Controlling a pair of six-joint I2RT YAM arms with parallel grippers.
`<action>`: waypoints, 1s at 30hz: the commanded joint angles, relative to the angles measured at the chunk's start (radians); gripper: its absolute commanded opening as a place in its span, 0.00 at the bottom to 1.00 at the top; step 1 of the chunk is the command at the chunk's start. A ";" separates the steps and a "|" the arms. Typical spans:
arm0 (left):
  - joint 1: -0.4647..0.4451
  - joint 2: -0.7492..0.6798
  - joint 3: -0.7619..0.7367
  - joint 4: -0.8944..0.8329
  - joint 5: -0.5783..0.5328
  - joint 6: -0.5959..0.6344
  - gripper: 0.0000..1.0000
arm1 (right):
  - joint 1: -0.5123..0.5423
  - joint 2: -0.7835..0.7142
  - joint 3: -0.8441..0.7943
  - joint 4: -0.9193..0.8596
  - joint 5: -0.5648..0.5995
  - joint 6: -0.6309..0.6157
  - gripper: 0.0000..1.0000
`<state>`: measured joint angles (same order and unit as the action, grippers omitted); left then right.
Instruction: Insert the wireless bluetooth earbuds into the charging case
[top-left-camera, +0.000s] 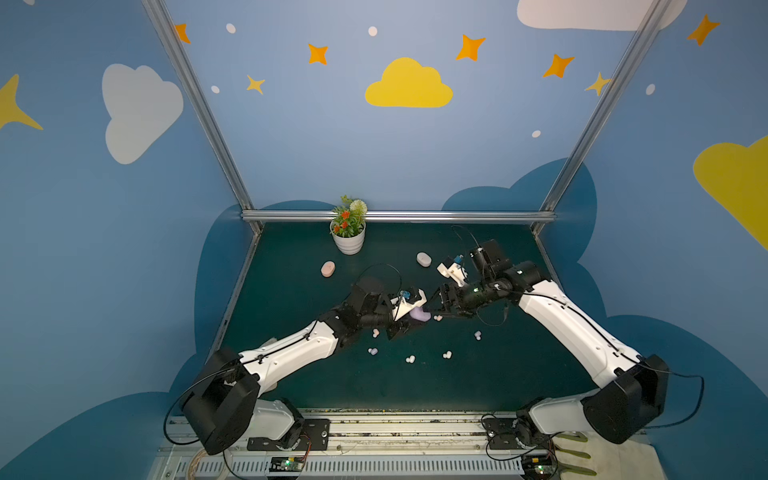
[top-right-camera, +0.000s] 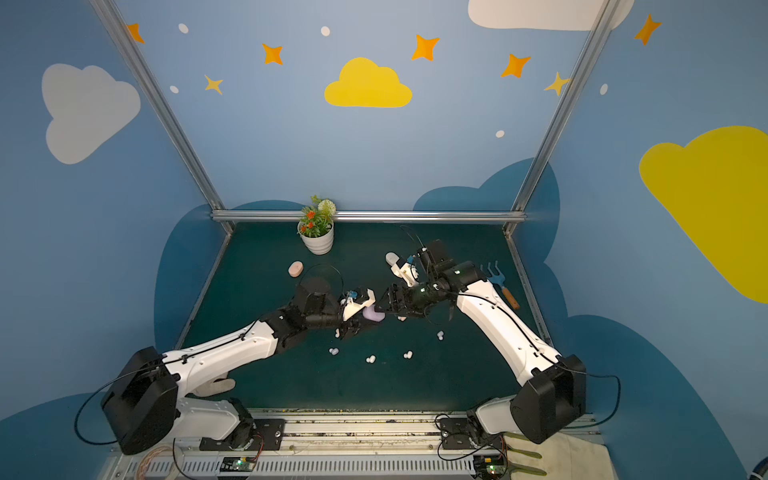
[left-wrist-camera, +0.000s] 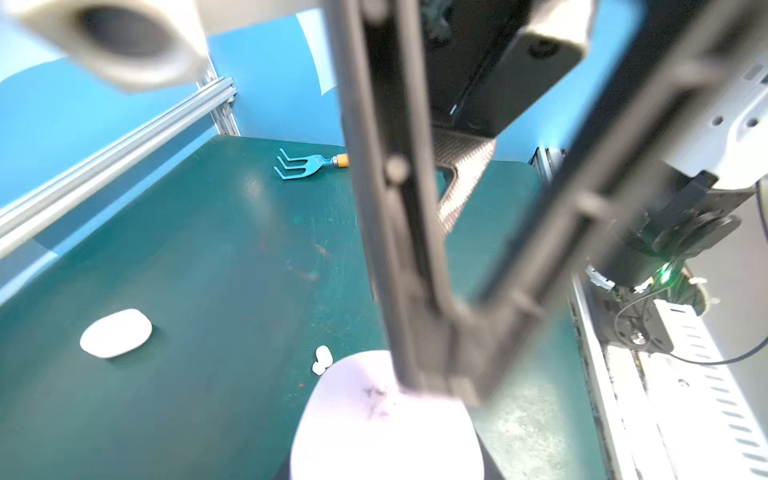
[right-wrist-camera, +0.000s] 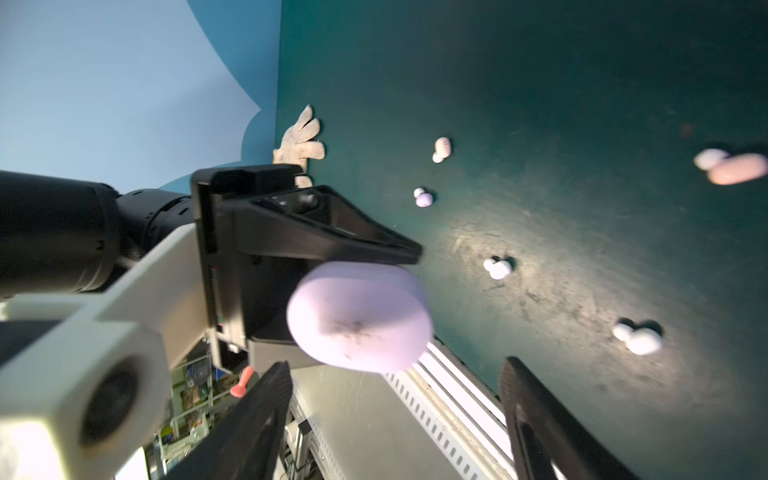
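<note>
My left gripper (top-left-camera: 415, 319) is shut on a lilac oval charging case (top-left-camera: 419, 314) (top-right-camera: 373, 314) and holds it above the mat at mid-table. The case (right-wrist-camera: 359, 318) looks closed, with dark smudges on its face. One black left finger (right-wrist-camera: 324, 237) presses its edge. Facing it from the right, my right gripper (top-left-camera: 434, 311) (right-wrist-camera: 399, 424) stands open just short of the case, with nothing between its fingers. The wireless bluetooth earbuds lie loose on the mat: a lilac one (top-left-camera: 372, 351), whitish ones (top-left-camera: 410, 359) (top-left-camera: 447, 355) (top-left-camera: 478, 335), and a pale pink one (top-left-camera: 437, 318) under the right gripper.
A pink case (top-left-camera: 328, 269) and a white case (top-left-camera: 424, 259) lie farther back. A white flower pot (top-left-camera: 348, 237) stands by the back rail. A blue hand rake (top-right-camera: 500, 282) lies at the right edge, and a white glove (top-right-camera: 214, 386) under the left arm.
</note>
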<state>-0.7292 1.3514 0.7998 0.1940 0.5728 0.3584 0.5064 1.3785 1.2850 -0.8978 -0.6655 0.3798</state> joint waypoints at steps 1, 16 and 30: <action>0.002 -0.042 -0.013 0.012 0.038 -0.082 0.32 | -0.001 -0.079 -0.030 0.007 0.066 -0.085 0.77; 0.016 -0.028 0.036 -0.069 0.280 -0.171 0.26 | 0.246 -0.304 -0.194 0.227 0.345 -0.381 0.80; 0.017 -0.065 0.029 -0.088 0.294 -0.147 0.24 | 0.279 -0.267 -0.191 0.242 0.445 -0.377 0.79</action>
<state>-0.7128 1.3182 0.8097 0.1059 0.8333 0.2012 0.7845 1.1133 1.0798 -0.6701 -0.2611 0.0139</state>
